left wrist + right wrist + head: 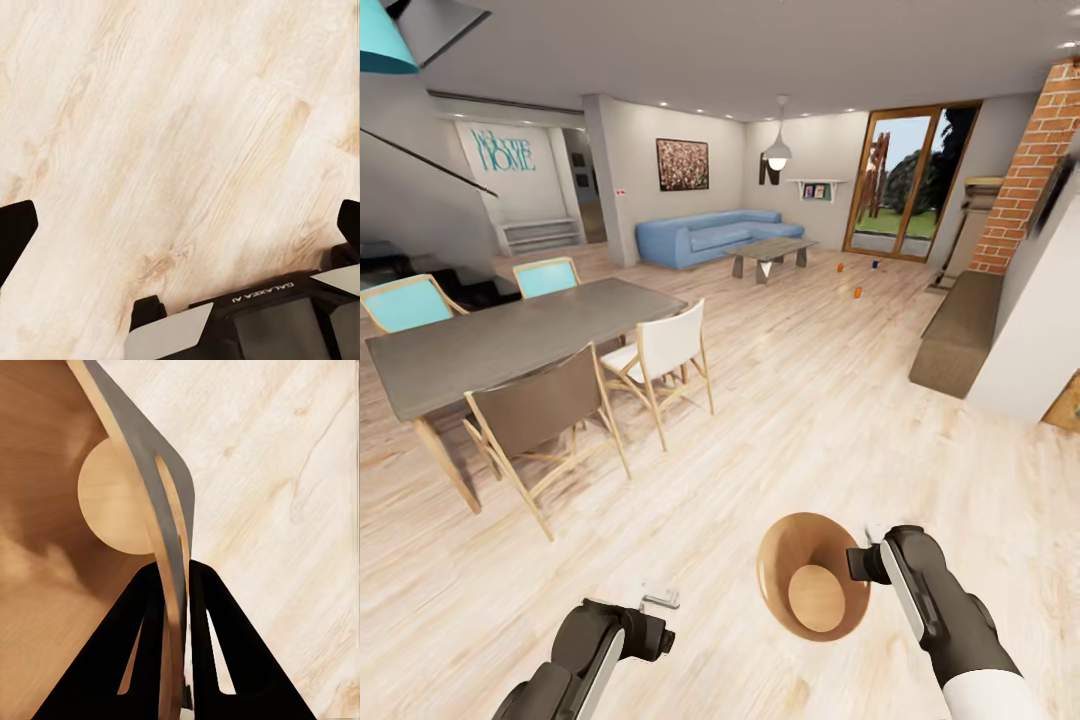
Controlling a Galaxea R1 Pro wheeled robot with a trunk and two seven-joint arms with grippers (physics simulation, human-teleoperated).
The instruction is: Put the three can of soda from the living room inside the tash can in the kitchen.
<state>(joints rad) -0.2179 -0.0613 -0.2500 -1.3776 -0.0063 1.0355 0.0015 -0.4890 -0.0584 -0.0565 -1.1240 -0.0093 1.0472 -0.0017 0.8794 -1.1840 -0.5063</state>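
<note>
Right tool (868, 562) clamped on thin rim of copper-brown tash can (812, 588) held low over wood floor – rigid, light, prob. slick, so pinch wall near handle slot; left tool (180, 225) apart, empty; 3 soda cans (857, 292) far off on living rm floor.

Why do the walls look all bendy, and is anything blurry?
Head view: the wide lens bows the room's edges, and the far soda cans are tiny and soft. Right wrist view: the trash can rim is close and slightly smeared, with a soft shadow inside. Left wrist view: the floor looks evenly lit.
</note>
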